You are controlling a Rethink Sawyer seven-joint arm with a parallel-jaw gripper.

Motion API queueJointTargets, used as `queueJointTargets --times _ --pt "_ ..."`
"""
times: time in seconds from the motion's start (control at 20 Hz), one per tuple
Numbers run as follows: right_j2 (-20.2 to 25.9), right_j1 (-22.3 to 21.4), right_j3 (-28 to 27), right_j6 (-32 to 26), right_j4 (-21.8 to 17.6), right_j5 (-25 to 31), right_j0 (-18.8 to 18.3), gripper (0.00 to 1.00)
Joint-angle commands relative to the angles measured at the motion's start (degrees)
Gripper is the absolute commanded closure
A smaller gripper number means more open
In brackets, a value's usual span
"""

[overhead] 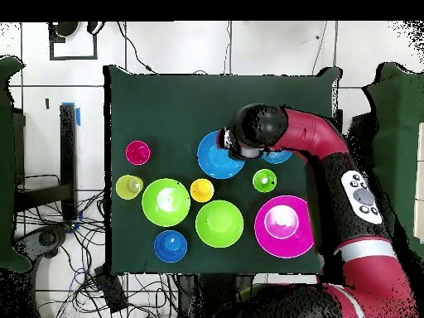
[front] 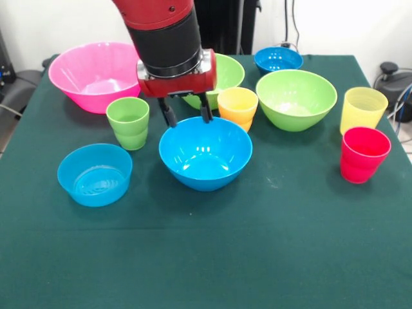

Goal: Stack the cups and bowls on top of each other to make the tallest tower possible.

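My gripper [front: 188, 117] is open and empty, its two black fingers [front: 168, 113] pointing down just over the far rim of the medium bright blue bowl [front: 205, 153]. The green cup [front: 129, 122] stands to its left and the orange-yellow cup [front: 237, 107] to its right. One lime green bowl [front: 226, 72] sits partly hidden behind the gripper, the other [front: 296, 98] further right. The pale yellow cup [front: 364, 109] and red cup [front: 364, 154] stand at the right. In the overhead view the arm's head [overhead: 248, 132] covers part of the bright blue bowl [overhead: 214, 159].
The large pink bowl [front: 95, 74] sits at the far left, the shallow light blue bowl [front: 94, 174] at the near left, and the small dark blue bowl [front: 278, 59] at the far right. All stand apart on the dark green tablecloth [front: 212, 257].
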Motion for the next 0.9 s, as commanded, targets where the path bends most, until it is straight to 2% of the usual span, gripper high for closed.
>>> queueJointTargets --times 0.05,0.15,0.45,0.65,0.9 --pt "6.39 3.13 -5.06 -20.31 -5.64 3.5 -2.23 0.0" --pt "8.26 3.72 -5.6 -21.29 -5.23 2.9 -3.29 0.0" --pt "9.17 4.34 -11.02 -20.71 -6.2 10.0 -2.23 0.0" --pt "9.06 2.62 -10.67 -19.0 -6.07 12.53 -2.43 0.0" --pt "9.19 1.9 -13.34 -19.16 -7.22 15.97 -1.56 0.0"
